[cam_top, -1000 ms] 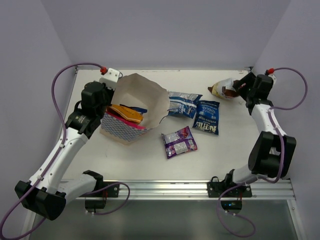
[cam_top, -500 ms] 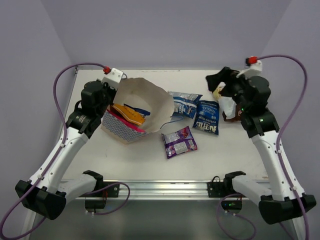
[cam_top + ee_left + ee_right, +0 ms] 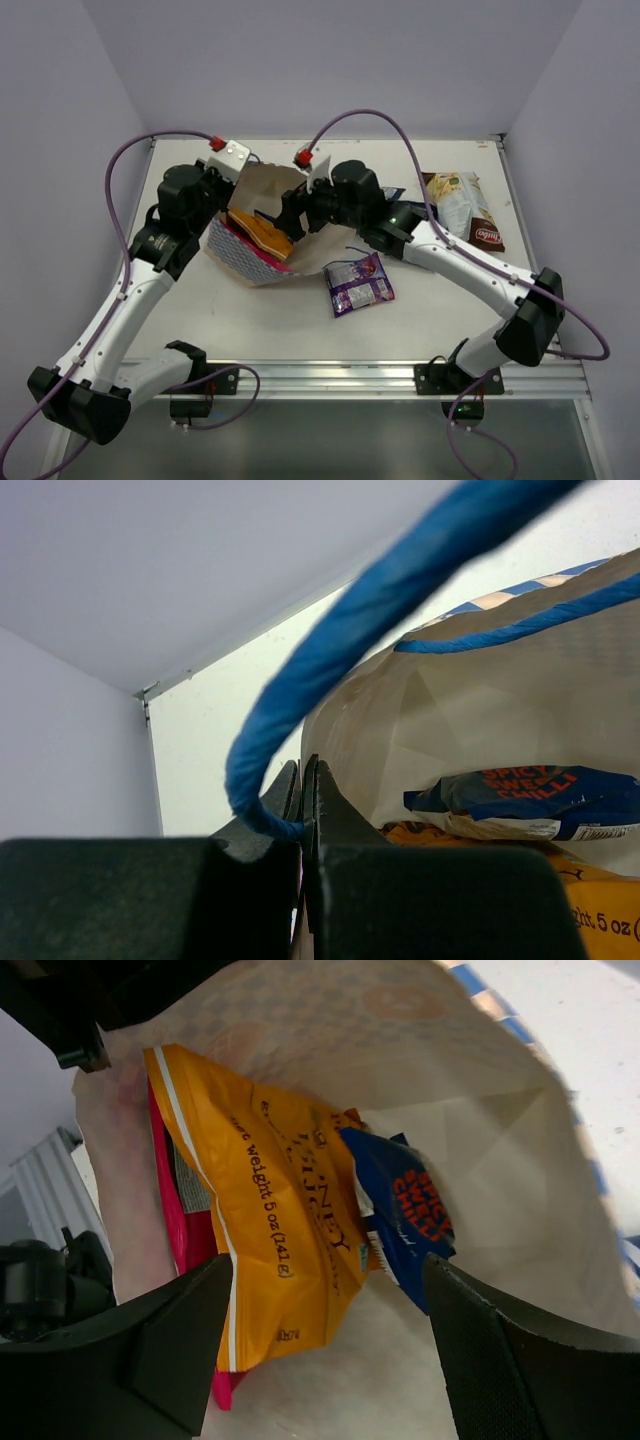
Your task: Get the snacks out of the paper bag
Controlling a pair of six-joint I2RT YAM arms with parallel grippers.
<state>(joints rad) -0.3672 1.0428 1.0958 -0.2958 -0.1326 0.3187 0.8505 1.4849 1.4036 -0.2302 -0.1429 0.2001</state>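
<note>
Left claw [image 3: 303,775] pinched shut, elbow bent — right arm [image 3: 470,265] stretched across leftward, right claw [image 3: 328,1260] spread wide.

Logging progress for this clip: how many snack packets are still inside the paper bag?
3 visible in the paper bag: an orange packet on top, a pink-red packet peeking out beneath it, a dark blue packet beside it. Others could lie hidden underneath.

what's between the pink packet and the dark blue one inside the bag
The orange packet, seen in the right wrist view: the pink packet shows along its left edge, the dark blue packet lies at its right, all inside the paper bag.
</note>
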